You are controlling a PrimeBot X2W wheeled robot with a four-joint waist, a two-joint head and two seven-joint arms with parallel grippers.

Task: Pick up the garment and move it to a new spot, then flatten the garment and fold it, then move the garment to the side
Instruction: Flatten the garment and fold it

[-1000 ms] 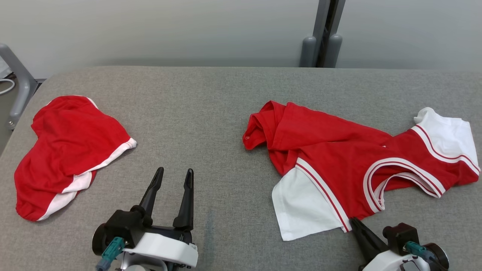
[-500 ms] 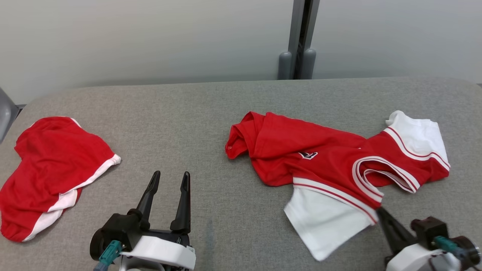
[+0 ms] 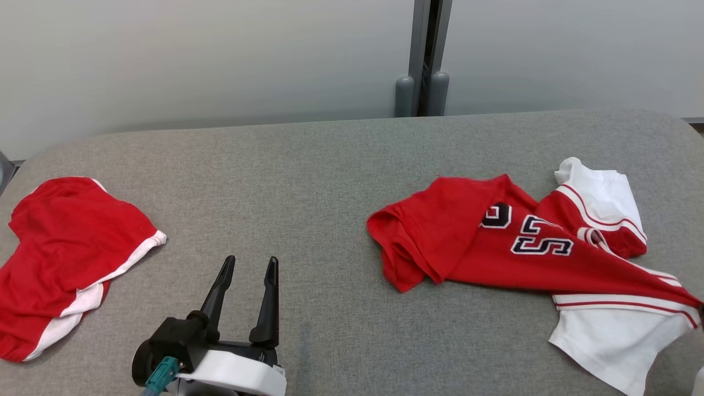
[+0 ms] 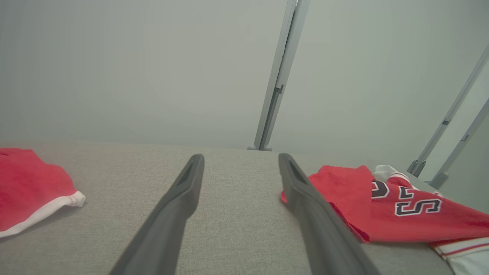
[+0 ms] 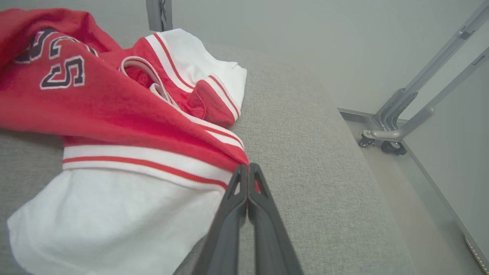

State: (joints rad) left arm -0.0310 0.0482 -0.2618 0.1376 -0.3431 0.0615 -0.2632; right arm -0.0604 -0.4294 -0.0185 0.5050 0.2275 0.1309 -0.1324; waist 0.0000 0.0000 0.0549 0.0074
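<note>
The garment (image 3: 467, 242) is a red and white jersey with dark numbers, lying crumpled on the right of the grey table (image 3: 308, 181). One corner of it is stretched out toward the lower right. In the right wrist view my right gripper (image 5: 247, 167) is shut on the red hem of the garment (image 5: 95, 114), beside its white sleeve. My left gripper (image 3: 250, 259) stands open over bare table near the front, well left of the garment. The left wrist view has the left gripper (image 4: 240, 156) with nothing between its fingers and the garment (image 4: 344, 198) to its right.
A second red and white piece of clothing (image 3: 60, 247) lies at the table's left end. A grey post (image 3: 421, 82) stands behind the table against the wall. Past the table's right edge are the floor and a wheeled metal frame (image 5: 389, 130).
The camera has turned to the right. My right gripper has pulled the garment's hem rightward, out of the head view. The garment has partly unfolded and its numbers now show. The left gripper has stayed put.
</note>
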